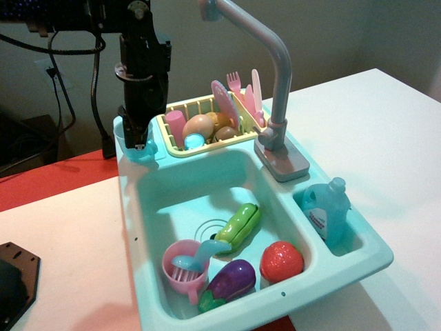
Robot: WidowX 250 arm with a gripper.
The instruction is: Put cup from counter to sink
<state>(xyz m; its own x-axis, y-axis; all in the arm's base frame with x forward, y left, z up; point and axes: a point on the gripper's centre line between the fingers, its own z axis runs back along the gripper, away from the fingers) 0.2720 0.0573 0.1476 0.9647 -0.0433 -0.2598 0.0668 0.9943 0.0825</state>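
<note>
The small light-blue cup [124, 143] stands at the back left corner of the sink unit, on or just above the turquoise counter ledge [128, 169]. My black gripper [138, 140] comes straight down onto it, fingers closed over the cup's rim, so much of the cup is hidden behind them. The sink [180, 187], a deep turquoise basin, lies in front and to the right of the cup.
The basin holds a pink slotted cup with a blue spoon [185, 267], a green pod [239, 224], a purple eggplant [231, 278] and a red fruit [281, 261]. A grey faucet [275, 103] rises at the back right. A yellow dish rack [207, 147] sits beside the cup. A blue bottle [326, 210] stands in the side compartment.
</note>
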